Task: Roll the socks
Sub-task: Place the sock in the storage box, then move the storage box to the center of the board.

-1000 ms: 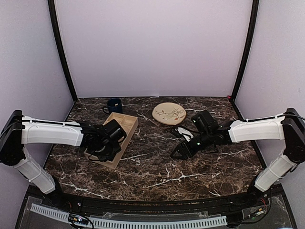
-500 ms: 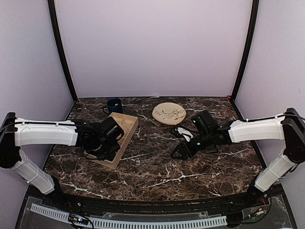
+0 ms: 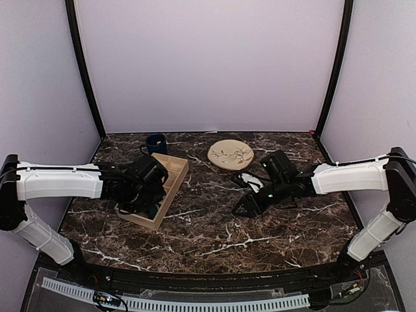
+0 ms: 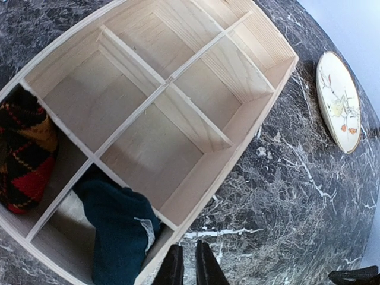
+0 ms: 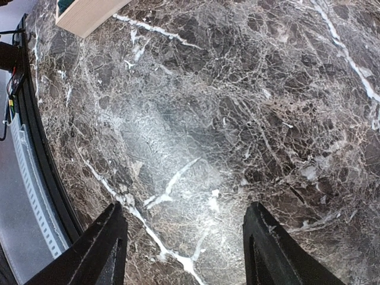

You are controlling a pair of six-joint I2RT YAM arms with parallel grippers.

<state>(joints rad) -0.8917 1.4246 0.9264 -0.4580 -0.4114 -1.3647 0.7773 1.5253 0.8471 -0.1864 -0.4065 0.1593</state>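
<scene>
From above, your left arm (image 3: 65,182) reaches over the near end of the wooden tray (image 3: 172,168), the right arm (image 3: 344,177) low over the table (image 3: 208,234). The left wrist shows the left pincer (image 4: 189,268) almost closed on nothing at the tray's edge, teal socks (image 4: 119,231) in the corner compartment, argyle socks (image 4: 24,154) in the next. The right wrist shows the right pincer (image 5: 184,237) wide open, empty.

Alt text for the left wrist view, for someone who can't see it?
A divided wooden tray holds a teal sock and a black argyle sock in adjoining end compartments; the others in view are empty. The left hand, nearly closed and empty, hangs just outside its rim.
</scene>
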